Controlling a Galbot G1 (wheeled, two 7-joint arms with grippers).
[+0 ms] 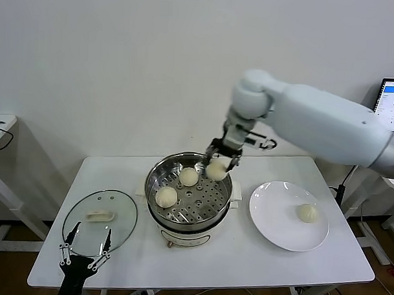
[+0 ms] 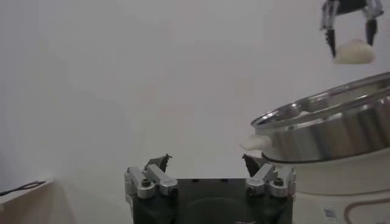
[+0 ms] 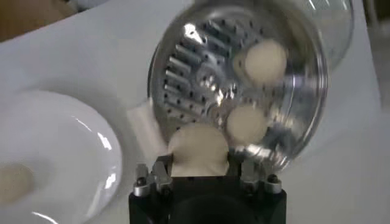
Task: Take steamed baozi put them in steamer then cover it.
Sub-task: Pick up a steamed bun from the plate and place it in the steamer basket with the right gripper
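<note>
We cannot read any text, label, brand or number here; the monitor at the right edge shows some lines on its screen, but they are too small for us to read

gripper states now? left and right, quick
Left gripper: open, empty, at the table's near edge by the cover.
Right gripper: shut on a baozi, over the steamer.

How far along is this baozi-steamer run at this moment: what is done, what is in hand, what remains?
Done: two baozi lie on the tray of the steamer. In hand: the right gripper holds a third baozi above the steamer's far rim. Left: one baozi sits on the white plate, and the cover lies on the table by the idle, open left gripper.
</note>
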